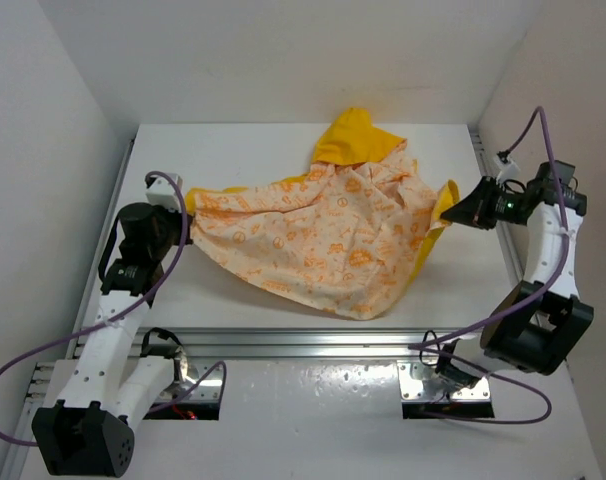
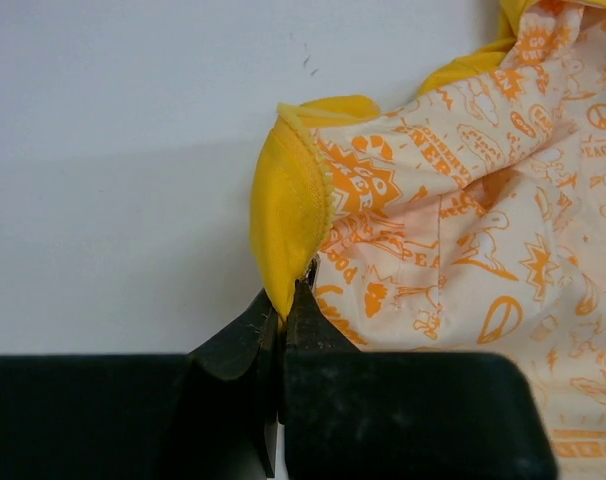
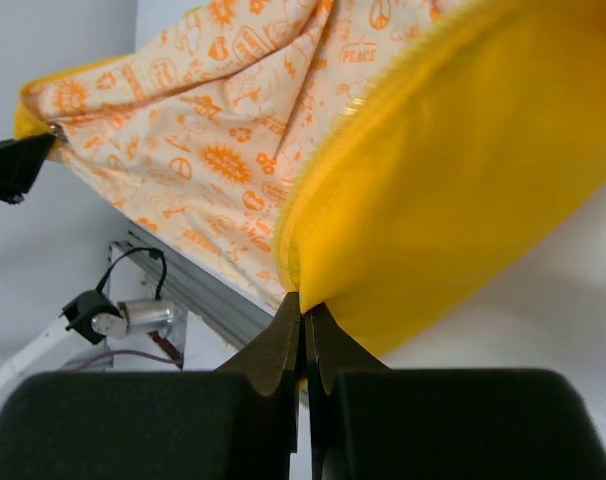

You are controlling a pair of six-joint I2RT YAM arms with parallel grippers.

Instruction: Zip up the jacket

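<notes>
At the near edge: both arm bases (image 1: 83, 440) bolted beside a metal rail (image 1: 313, 345)
Left claw (image 2: 291, 298): pinched closed on a yellow hem corner of the jacket (image 1: 333, 240), where the printed lining meets the outer cloth
Right claw (image 3: 305, 312): pinched closed on the yellow edge at the opposite side, with a seam running up from the tips
Jacket position: mid tabletop (image 1: 243, 150), stretched between the two claws, orange-printed lining upward, its middle sagging in folds toward the rail
Zipper: teeth and slider not clearly distinguishable in any view
Handling, judged: light, limp cloth that drapes and creases and has no stiffness; a thin hem could slip from a narrow pinch if pulled hard
Where to hold, judged: hems and seamed edges, since doubled cloth gives the tips something to bite; the two front edges would need finding and laying together before any slider is drawn
Far side: a yellow bulge, possibly a hood, lies toward the back wall (image 1: 283, 60)
</notes>
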